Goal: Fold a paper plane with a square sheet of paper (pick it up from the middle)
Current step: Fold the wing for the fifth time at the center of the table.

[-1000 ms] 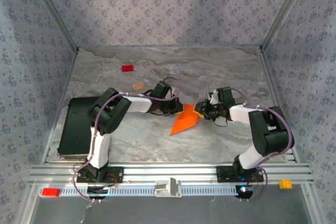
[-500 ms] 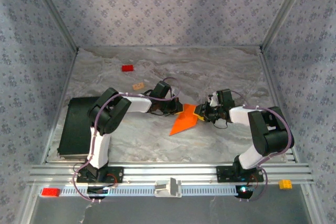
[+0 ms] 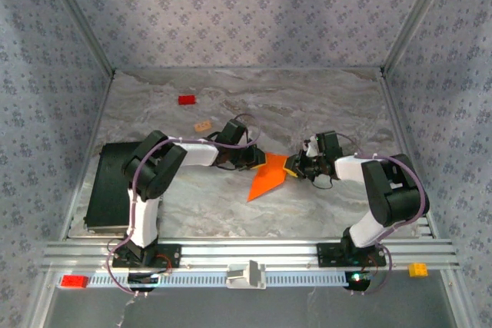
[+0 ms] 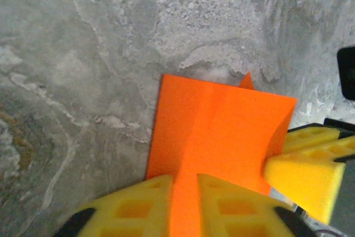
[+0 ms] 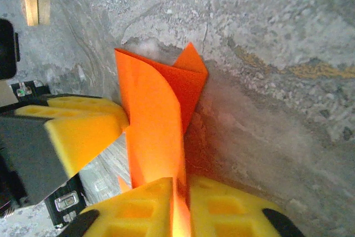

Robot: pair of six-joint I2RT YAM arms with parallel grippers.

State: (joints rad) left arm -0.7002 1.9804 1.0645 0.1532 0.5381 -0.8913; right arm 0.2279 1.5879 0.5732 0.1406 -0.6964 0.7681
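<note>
The left gripper (image 4: pixel 184 206) and right gripper (image 5: pixel 180 212), each slightly open around the folded orange sheet (image 3: pixel 267 178) standing between their facing fingertips, have drifted slightly toward the left gripper's side, probably sharpening its crease.

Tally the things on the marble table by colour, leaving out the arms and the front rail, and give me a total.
Orange: 1, the folded sheet of paper
Red: 1, a small red block
Tan: 1, a small tan block
Black: 1, a flat black slab at the left edge
Total: 4
</note>
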